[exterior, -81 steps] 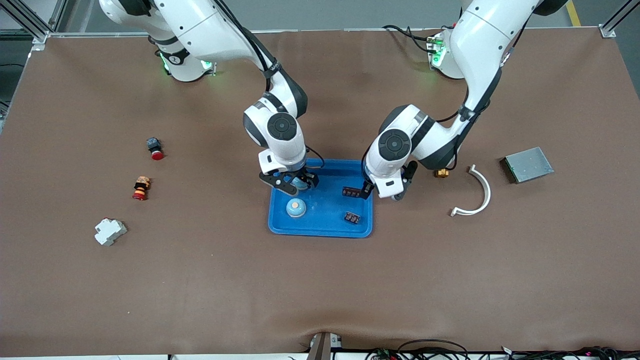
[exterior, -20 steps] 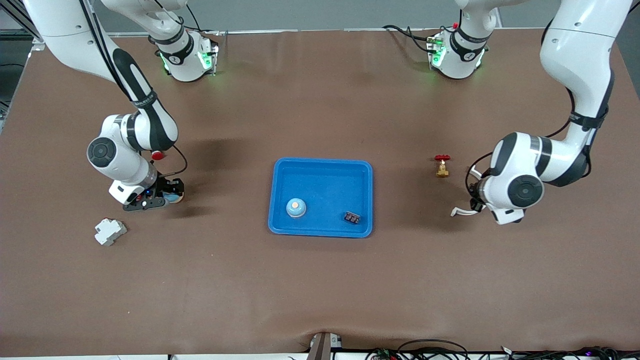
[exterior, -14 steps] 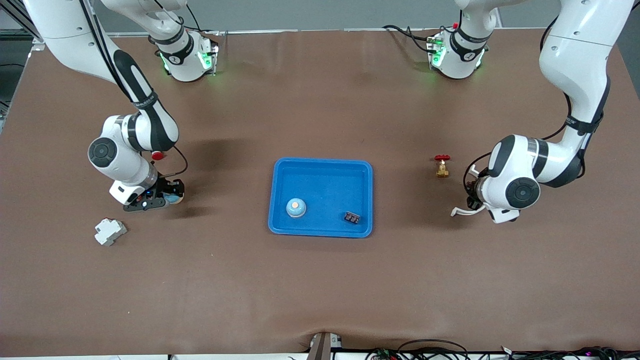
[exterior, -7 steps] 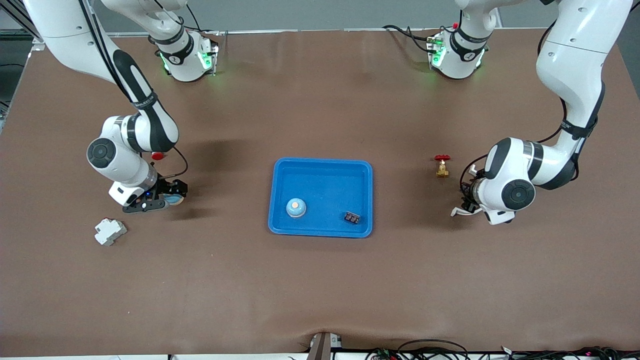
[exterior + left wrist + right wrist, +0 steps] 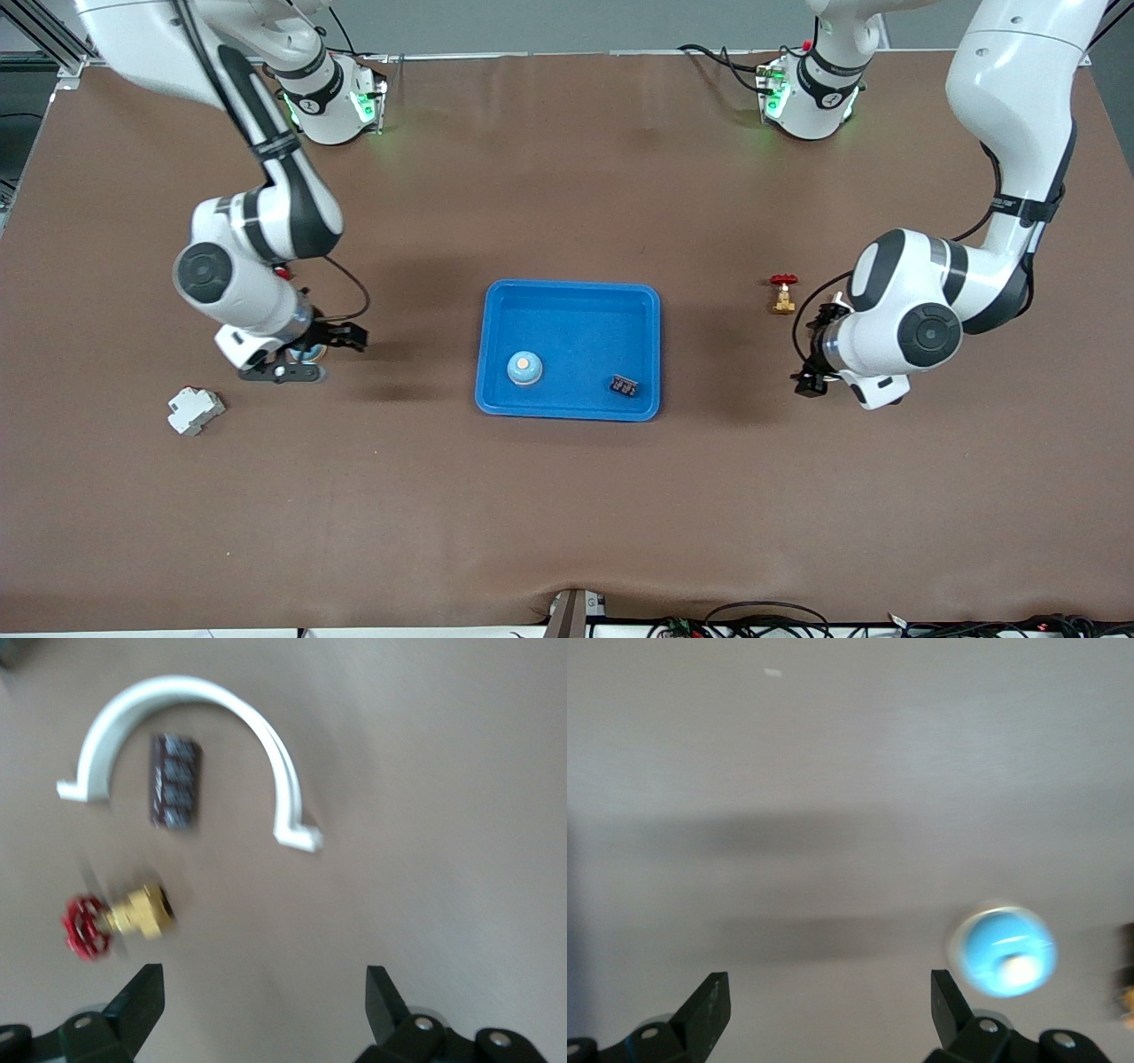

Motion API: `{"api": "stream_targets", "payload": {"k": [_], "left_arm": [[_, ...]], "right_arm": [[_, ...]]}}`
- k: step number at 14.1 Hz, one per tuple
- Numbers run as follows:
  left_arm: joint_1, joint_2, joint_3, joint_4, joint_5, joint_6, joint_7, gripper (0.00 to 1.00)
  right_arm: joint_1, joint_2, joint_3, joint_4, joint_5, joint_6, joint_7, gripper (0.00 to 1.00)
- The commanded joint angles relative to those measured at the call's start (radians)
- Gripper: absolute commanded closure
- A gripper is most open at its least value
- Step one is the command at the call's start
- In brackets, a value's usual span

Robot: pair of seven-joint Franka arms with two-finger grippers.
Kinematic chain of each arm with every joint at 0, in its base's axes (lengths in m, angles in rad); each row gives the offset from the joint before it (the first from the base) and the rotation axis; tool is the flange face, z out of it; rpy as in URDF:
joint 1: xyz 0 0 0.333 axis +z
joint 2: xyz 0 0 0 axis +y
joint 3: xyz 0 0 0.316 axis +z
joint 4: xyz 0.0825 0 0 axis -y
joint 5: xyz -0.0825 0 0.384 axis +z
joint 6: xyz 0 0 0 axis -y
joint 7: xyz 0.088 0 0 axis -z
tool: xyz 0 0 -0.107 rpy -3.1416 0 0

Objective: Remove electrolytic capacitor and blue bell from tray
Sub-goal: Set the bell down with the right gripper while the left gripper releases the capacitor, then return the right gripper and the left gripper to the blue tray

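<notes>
A blue bell (image 5: 1005, 954) with a pale button stands on the brown table toward the right arm's end, free of any grip. My right gripper (image 5: 310, 354) (image 5: 828, 1010) hangs just over it, open and holding nothing. A dark capacitor (image 5: 174, 781) lies on the table inside the curve of a white arc (image 5: 190, 735); the left arm hides both in the front view. My left gripper (image 5: 815, 348) (image 5: 266, 1010) is open and holds nothing, over bare table next to them. A second bell (image 5: 524, 368) and a second capacitor (image 5: 624, 385) sit in the blue tray (image 5: 576, 310).
A brass valve with a red wheel (image 5: 783, 294) (image 5: 115, 920) stands between the tray and the left arm. A white block (image 5: 195, 410) lies near the right gripper, nearer the front camera. A red button (image 5: 282, 273) peeks out under the right arm.
Both grippers have opened and risen, each shifting a little toward the tray. The bell and the capacitor stay on the table where they were let go.
</notes>
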Motion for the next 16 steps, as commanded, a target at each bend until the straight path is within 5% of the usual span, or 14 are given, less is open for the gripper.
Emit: {"api": "stream_targets", "payload": {"k": [1, 6, 16], "left_arm": [[-0.065, 0.069, 0.003, 0.135, -0.015, -0.024, -0.094, 0.00], [-0.194, 0.198, 0.010, 0.333, -0.077, -0.007, -0.254, 0.00], [-0.363, 0.284, 0.014, 0.339, -0.071, 0.226, -0.471, 0.04]], "right_arm": [[0.109, 0.010, -0.007, 0.064, 0.007, -0.013, 0.199, 0.00], [0.224, 0.142, -0.008, 0.237, 0.007, -0.021, 0.423, 0.00], [0.336, 0.369, -0.010, 0.487, -0.002, -0.035, 0.634, 0.00]]}}
